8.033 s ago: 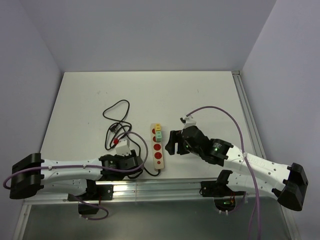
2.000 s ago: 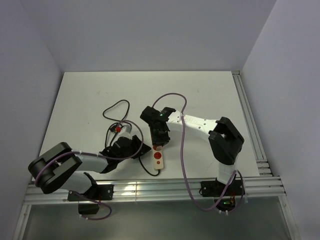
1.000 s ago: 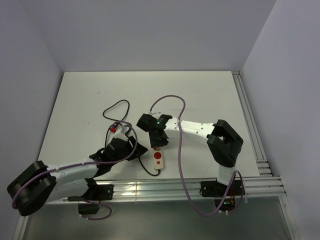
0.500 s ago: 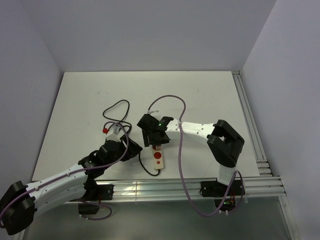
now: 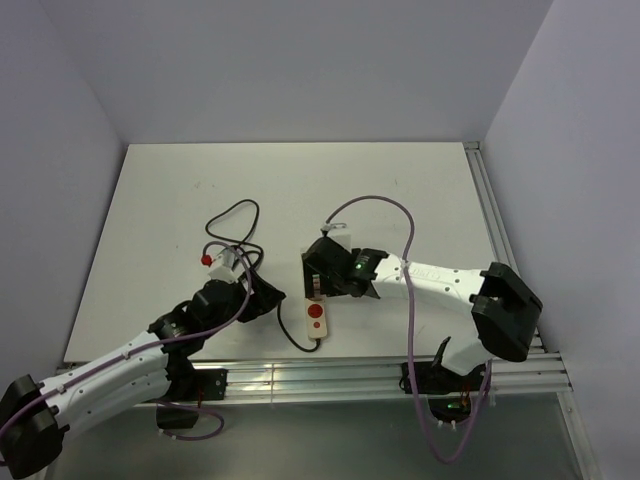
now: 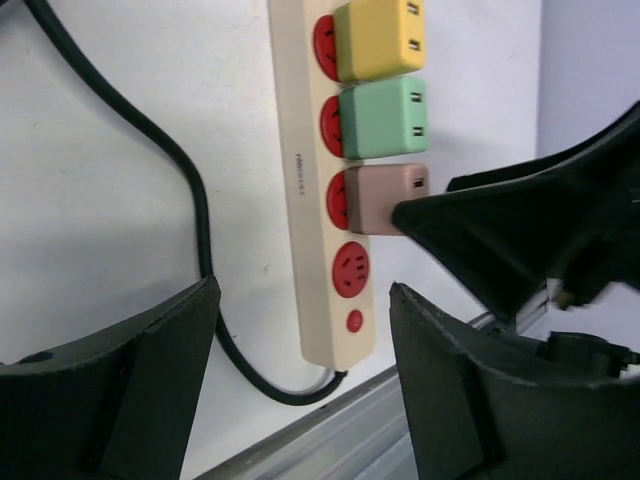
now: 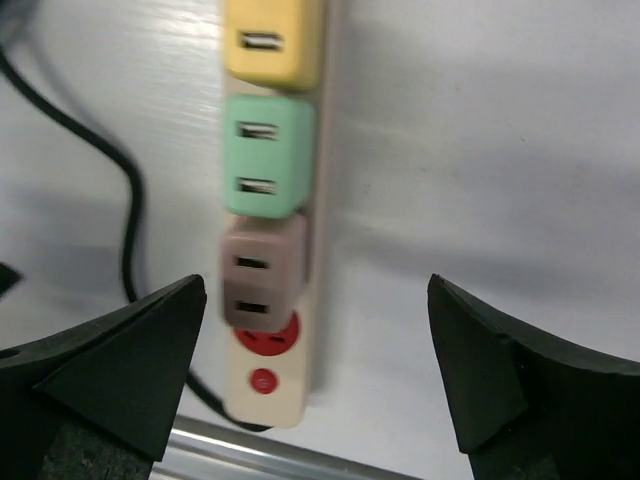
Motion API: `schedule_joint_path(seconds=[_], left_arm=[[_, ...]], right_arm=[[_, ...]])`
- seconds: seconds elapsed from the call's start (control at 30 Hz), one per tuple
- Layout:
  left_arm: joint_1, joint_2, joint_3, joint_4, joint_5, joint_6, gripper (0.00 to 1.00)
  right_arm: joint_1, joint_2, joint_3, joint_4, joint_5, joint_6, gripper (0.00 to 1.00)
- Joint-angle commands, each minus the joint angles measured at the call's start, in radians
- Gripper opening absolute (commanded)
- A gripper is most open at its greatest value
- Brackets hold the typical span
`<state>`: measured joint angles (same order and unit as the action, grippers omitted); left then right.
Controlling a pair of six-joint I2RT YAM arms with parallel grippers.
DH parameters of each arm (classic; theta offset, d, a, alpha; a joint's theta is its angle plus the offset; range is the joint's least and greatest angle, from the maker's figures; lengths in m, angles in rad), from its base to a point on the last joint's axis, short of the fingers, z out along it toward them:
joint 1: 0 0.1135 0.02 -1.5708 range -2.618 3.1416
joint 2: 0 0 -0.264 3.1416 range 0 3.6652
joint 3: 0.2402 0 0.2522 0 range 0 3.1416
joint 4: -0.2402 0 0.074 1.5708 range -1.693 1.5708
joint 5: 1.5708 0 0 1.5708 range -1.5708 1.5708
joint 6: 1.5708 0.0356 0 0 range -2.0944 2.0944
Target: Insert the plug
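You have three cube adapters seated in one cream power strip [image 6: 305, 200]: yellow plug [image 6: 378, 38], green plug [image 6: 384, 117], brown plug [image 6: 388, 197]. One red socket [image 6: 351, 269] is free below the brown. One black cable [image 6: 195, 220] loops beside the strip. Left claw [image 6: 305, 295] and right claw [image 7: 318, 290] both gape, holding nothing. The metal rail [image 6: 380, 440] runs near the strip's end, and the white table [image 5: 400, 190] lies open on the far side
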<state>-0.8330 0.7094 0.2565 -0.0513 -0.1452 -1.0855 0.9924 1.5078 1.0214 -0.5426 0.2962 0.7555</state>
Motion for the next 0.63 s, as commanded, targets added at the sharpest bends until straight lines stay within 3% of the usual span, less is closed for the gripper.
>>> schedule_joint_path(seconds=[0.0, 0.17, 0.33, 0.43, 0.57, 0.6], left_arm=[[-0.002, -0.039, 0.017, 0.016, 0.027, -0.005, 0.75], [0.005, -0.088, -0.025, 0.111, 0.136, -0.007, 0.89], [0.020, -0.183, -0.118, 0.281, 0.265, -0.059, 0.99], [0.028, -0.226, -0.189, 0.476, 0.358, -0.114, 0.99], [0.029, -0.246, -0.348, 0.942, 0.479, -0.247, 1.00], [0.029, -0.248, -0.377, 1.145, 0.511, -0.258, 1.00]], right_arm=[[0.006, -0.075, -0.092, 0.079, 0.092, 0.048, 0.99], [0.017, -0.266, -0.367, 0.339, 0.101, 0.076, 1.00], [0.017, -0.434, -0.475, 0.371, 0.041, 0.108, 1.00], [0.017, -0.569, -0.564, 0.458, -0.078, 0.062, 1.00], [0.031, -0.908, -0.800, 0.688, -0.178, 0.047, 1.00], [0.034, -0.978, -0.848, 0.743, -0.216, 0.030, 1.00]])
